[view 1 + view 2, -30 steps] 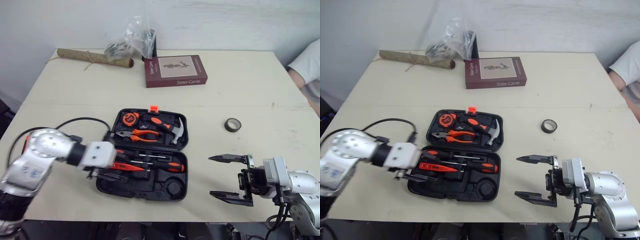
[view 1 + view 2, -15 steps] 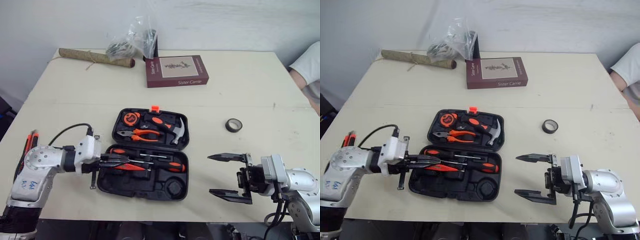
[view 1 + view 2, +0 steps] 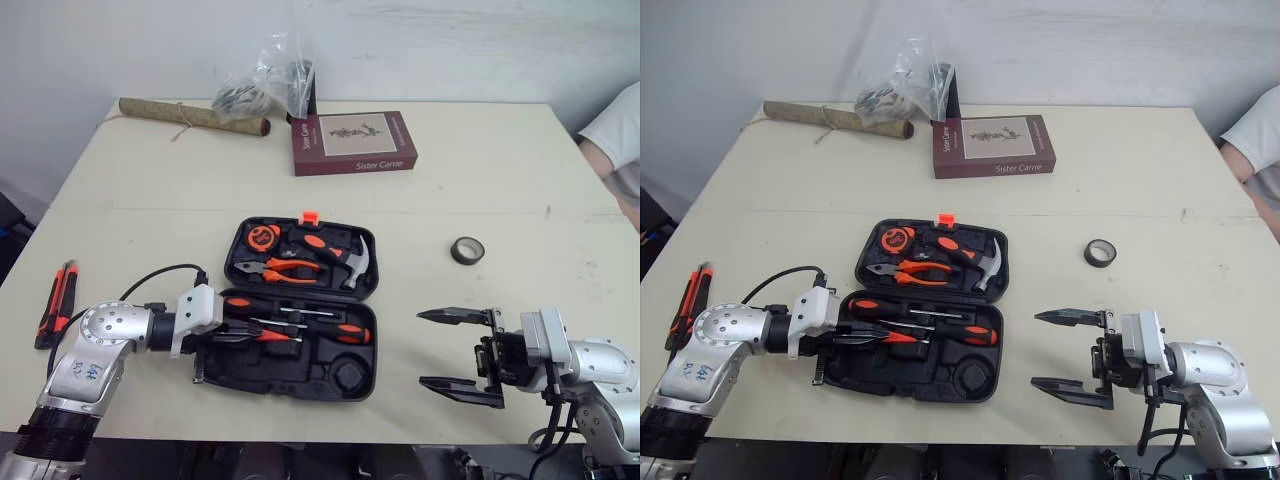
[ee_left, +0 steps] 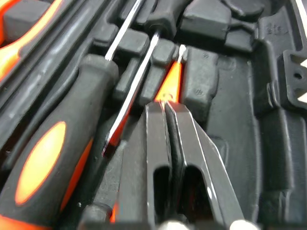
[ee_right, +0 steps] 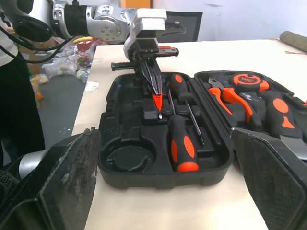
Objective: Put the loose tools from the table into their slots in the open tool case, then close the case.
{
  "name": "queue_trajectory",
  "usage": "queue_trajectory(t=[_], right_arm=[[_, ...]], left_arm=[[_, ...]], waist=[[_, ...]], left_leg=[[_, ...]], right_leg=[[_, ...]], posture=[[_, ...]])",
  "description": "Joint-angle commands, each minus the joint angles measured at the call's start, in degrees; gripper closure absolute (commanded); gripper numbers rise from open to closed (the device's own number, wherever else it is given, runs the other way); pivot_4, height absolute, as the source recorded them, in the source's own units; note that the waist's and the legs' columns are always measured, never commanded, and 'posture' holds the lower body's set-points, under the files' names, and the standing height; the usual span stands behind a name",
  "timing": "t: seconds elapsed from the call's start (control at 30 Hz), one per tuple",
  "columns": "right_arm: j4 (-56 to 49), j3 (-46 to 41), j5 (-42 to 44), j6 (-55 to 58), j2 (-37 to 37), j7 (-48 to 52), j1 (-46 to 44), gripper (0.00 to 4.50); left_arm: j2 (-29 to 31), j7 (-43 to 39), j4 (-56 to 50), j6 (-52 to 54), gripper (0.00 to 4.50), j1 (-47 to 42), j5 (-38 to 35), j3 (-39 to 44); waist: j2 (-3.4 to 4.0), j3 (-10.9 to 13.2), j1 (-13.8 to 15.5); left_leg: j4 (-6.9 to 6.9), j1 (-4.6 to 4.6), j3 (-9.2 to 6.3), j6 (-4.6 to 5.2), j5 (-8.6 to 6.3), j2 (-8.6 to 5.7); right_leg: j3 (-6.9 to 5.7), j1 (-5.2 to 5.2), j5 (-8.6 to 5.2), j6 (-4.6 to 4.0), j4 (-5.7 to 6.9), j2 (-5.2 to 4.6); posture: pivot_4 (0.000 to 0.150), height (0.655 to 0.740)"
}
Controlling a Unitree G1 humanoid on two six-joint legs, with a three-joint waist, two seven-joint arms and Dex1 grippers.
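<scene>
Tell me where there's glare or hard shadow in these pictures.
Left wrist view: bright glints streak the steel shaft and the edges of the left pincer, shut just over the orange screwdriver. Left eye view: the plastic bag sparkles; the table is evenly lit, shadows soft.

Tool case [image 3: 272,372] lies mid-table, tape roll [image 3: 465,250] to its right, book [image 3: 352,141] behind, loose tool [image 3: 55,301] left.

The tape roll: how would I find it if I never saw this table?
Start at the open black tool case in the middle of the table. Look right of it, on bare tabletop, where the tape roll lies alone. It is a small dark ring with a hole, not orange like the tools.
</scene>
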Motion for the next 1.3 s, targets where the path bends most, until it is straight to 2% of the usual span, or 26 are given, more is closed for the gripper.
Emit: queue_trajectory(t=[0.03,0.17,0.27,0.37,0.43,0.5,0.57,0.63,0.67,0.7,0.77,0.9,1.03,1.17,1.3], right_arm=[[-0.29,-0.74,0.59,-1.35,0.36,0.74,-0.1,0.0],[0.32,-0.31,0.29,-1.7,0.61,0.78,-0.74,0.0],[0.76,-0.64,-0.2,-2.64,0.92,0.24,-0.95,0.0],[3.4,-3.3,-0.43,-4.11,0.64,-0.08,-1.58,0.0],[7.53,-6.47,-0.67,-6.73,-0.22,1.18,-1.37,0.0],[11.78,-9.2,-1.32,-9.41,-1.23,2.58,-0.73,0.0],[16.63,-11.87,-2.18,-12.4,-1.66,3.05,-0.68,0.0],[24.72,-15.18,-3.76,-17.47,-2.11,3.61,-1.05,0.0],[27.98,-16.23,-4.46,-19.75,-2.48,4.28,-1.01,0.0],[30.69,-17.0,-4.86,-20.96,-2.93,4.74,-0.87,0.0],[34.99,-18.05,-5.25,-23.26,-3.63,5.51,-1.25,0.0],[45.03,-20.09,-6.72,-26.74,-5.74,4.31,-4.11,0.0],[53.41,-21.14,-8.29,-29.92,-8.08,3.93,-5.12,0.0],[58.22,-20.93,-9.2,-32.04,-9.27,4.54,-5.85,0.0],[52.72,-18.09,-7.6,-30.56,-6.64,6.22,-7.88,0.0]], left_arm=[[1.77,2.72,1.82,6.46,4.45,1.43,4.54,-3.5],[1.29,3.17,1.47,3.74,4.45,1.58,5.03,-4.54],[-2.06,1.45,-0.33,-4.38,4.45,3.56,-1.25,0.76],[-2.34,1.1,-5.67,-4.81,4.45,7.81,-8.5,9.57],[-1.81,3.04,-7.64,-4.14,3.96,11.41,-10.7,16.71],[-1.7,5.44,-8.26,-3.42,3.28,15.23,-12.39,23.84],[-2.07,7.36,-7.38,-3.36,2.41,19.26,-12.96,30.95],[-3.41,10.17,-2.51,-5.1,1.4,24.22,-12.79,41.4],[-4.15,11.52,-0.01,-5.87,1.21,26.11,-12.93,45.83],[-4.92,12.84,2.18,-6.39,0.65,27.91,-13.14,49.63],[-6.17,14.29,5.63,-7.29,0.04,30.99,-13.55,54.99],[-7.24,18.4,19.34,-11.13,0.04,37.55,-13.13,66.1],[-6.52,22.6,29.42,-13.64,0.04,40.13,-12.36,69.66],[-5.94,25.23,30.43,-14.63,0.04,40.94,-10.17,67.51],[-5.33,26.63,25.21,-10.18,0.04,37.93,-12.71,65.3]], waist=[[0.13,-0.1,0.03],[0.32,-0.26,-0.01],[0.38,-0.3,-0.05],[0.32,-0.26,-0.14],[0.04,-0.1,-0.14],[-0.08,-0.03,-0.09],[-0.08,-0.03,-0.06],[-0.08,-0.03,-0.08],[-0.09,-0.02,-0.17],[-0.1,-0.02,-0.32],[-0.15,0.01,-0.6],[-0.22,0.04,-1.55],[-0.23,0.03,-1.62],[-0.26,0.02,-1.2],[-0.2,-0.02,-1.5]], left_leg=[[0.0,0.03,0.0,0.0,0.0,0.0],[-0.04,0.13,0.05,0.0,0.0,0.0],[-0.11,0.27,0.14,0.0,-0.01,0.0],[-0.14,0.32,0.28,-0.02,-0.08,0.03],[-0.14,0.28,0.29,-0.02,-0.09,0.06],[-0.08,0.22,0.28,-0.02,-0.09,0.12],[-0.1,0.19,0.23,0.05,-0.12,0.0],[-0.1,0.17,0.23,0.12,-0.17,-0.06],[-0.1,0.17,0.23,0.13,-0.17,-0.06],[-0.09,0.18,0.26,0.17,-0.2,-0.09],[-0.11,0.17,0.3,0.24,-0.24,-0.08],[-0.12,0.19,0.29,0.45,-0.45,-0.08],[-0.13,0.23,0.29,0.4,-0.62,-0.03],[-0.13,0.24,0.14,0.04,-0.85,-0.03],[-0.14,0.28,0.08,0.0,-0.87,-0.01]], right_leg=[[0.0,0.03,0.0,0.0,0.0,-0.01],[0.05,0.06,0.0,0.0,0.01,-0.01],[0.14,0.11,0.0,-0.01,0.01,-0.01],[0.22,0.09,-0.01,-0.02,0.01,-0.04],[0.23,0.04,-0.02,-0.03,-0.02,-0.03],[0.25,0.01,-0.01,-0.03,-0.02,-0.16],[0.15,0.03,-0.02,-0.03,-0.04,-0.56],[0.01,0.07,0.0,0.0,-0.13,-0.6],[0.0,0.09,0.0,0.0,-0.14,-0.6],[0.0,0.08,0.01,0.03,-0.18,-0.6],[-0.01,0.08,0.01,0.03,-0.23,-0.6],[-0.02,0.08,0.02,0.05,-0.24,-0.68],[0.0,0.03,0.0,0.01,-0.25,-0.72],[-0.01,-0.04,-0.01,-0.01,-0.34,-0.86],[0.18,-0.01,-0.03,-0.05,-0.34,-0.92]], posture=[[0.15,0.74],[0.15,0.74],[0.15,0.74],[0.15,0.74],[0.15,0.74],[0.15,0.74],[0.15,0.74],[0.15,0.74],[0.15,0.74],[0.15,0.74],[0.15,0.74],[0.15,0.74],[0.15,0.74],[0.15,0.74],[0.15,0.74]])
